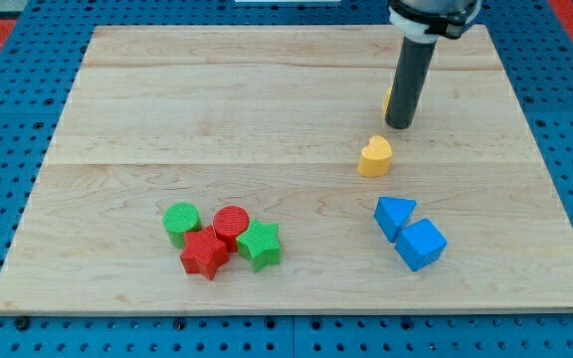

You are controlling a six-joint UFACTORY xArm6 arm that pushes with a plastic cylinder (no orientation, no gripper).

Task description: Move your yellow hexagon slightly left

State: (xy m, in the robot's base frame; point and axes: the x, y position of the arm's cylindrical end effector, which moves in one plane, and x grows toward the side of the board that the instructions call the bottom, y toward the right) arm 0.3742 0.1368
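Note:
My tip (400,125) stands on the board at the view's upper right. A yellow block (387,99), mostly hidden behind the rod, peeks out on its left side; its shape cannot be made out. A yellow heart (374,157) lies just below and left of the tip, a small gap apart.
A blue triangle (394,216) and a blue cube (421,244) touch at the lower right. A green cylinder (181,220), red cylinder (231,224), red star (205,253) and green star (260,245) cluster at the lower left. The wooden board (167,89) has edges all round.

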